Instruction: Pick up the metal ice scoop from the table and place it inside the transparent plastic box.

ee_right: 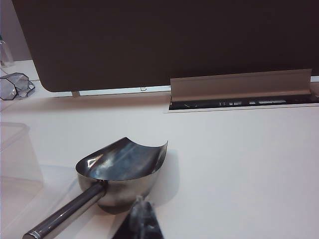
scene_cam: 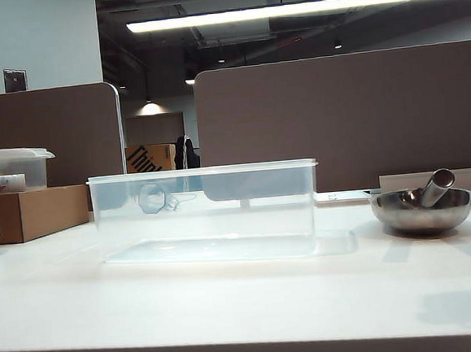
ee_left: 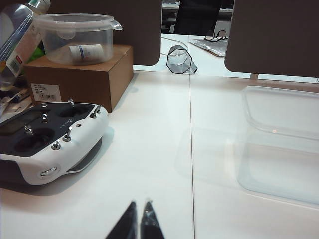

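Observation:
The metal ice scoop (scene_cam: 422, 208) lies on the white table (scene_cam: 229, 307) at the right, its tubular handle sticking up and toward the front. The right wrist view shows its trough and handle (ee_right: 122, 169) just beyond my right gripper (ee_right: 142, 200), which is shut and empty, tips close to the bowl but apart from it. The transparent plastic box (scene_cam: 206, 215) stands empty and uncovered mid-table, left of the scoop. My left gripper (ee_left: 140, 202) is shut and empty over bare tabletop, the box (ee_left: 279, 144) off to its side. Neither gripper shows in the exterior view.
A black-and-white remote controller (ee_left: 50, 142) lies near the left gripper. Behind it a cardboard box (ee_left: 84, 74) carries a smaller lidded tub (ee_left: 75, 37). A glass tumbler (ee_left: 179, 59) lies on its side behind the big box. Brown partitions (scene_cam: 345, 118) close off the table's back.

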